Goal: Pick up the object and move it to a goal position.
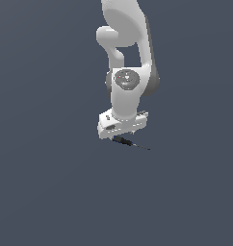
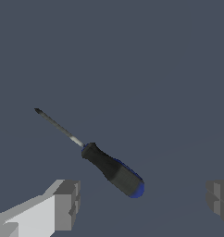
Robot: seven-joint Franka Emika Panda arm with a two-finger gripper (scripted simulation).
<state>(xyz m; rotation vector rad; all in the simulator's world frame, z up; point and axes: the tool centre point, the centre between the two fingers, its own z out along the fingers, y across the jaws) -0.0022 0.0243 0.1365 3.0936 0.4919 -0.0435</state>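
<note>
The object (image 2: 111,169) is a small screwdriver-like tool with a black handle, a blue end cap and a thin dark shaft. It lies flat on the grey floor. In the wrist view its handle lies between my two fingers (image 2: 65,203), which stand wide apart and touch nothing. My gripper (image 2: 141,203) is open. In the exterior view the object (image 1: 129,142) pokes out from under the white hand, shaft pointing to the exterior view's right, while the hand hides my fingertips.
The plain dark grey floor (image 1: 51,192) stretches all around. The white arm (image 1: 125,57) rises straight above the hand.
</note>
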